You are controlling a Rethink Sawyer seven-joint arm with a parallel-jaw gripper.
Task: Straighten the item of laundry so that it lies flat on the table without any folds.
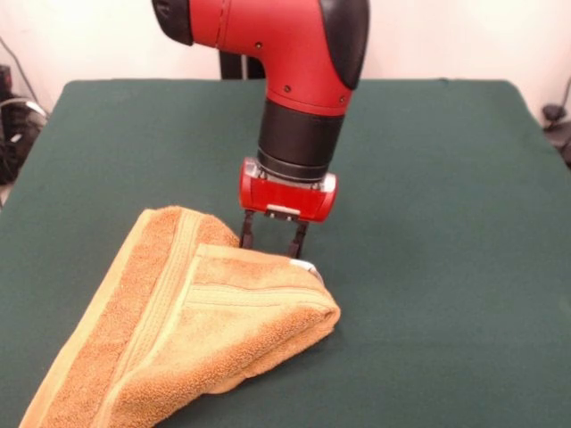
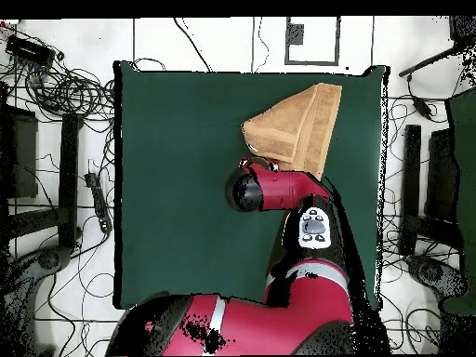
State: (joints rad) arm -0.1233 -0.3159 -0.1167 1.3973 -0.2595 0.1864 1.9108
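A wide desk [image 1: 446,178] draped in dark green felt fills the scene, with a red and black Sawyer arm [image 1: 294,53] reaching down over it from above. The golden-orange terry towel [image 1: 178,330] lies on the desk folded over itself into a rough wedge, pale woven bands running along its upper layers; in the front view it spreads from the middle toward the lower left corner, and in the overhead view it sits close to the desk's far edge. The gripper [image 1: 272,242] stands just behind the towel's raised fold, its two dark fingers [image 1: 247,232] parted and pointing down at a slight tilt, their tips hidden behind the top edge of the cloth. Whether they have cloth between them cannot be told from either view; they look spread rather than clenched. A small white tag [image 1: 306,265] peeks out just beside the finger on the right in the front view.

The risk from here is a pinch that takes both layers at once, which would drag the whole bundle instead of opening the fold. A pull toward the near edge could also slide the towel off the desk.
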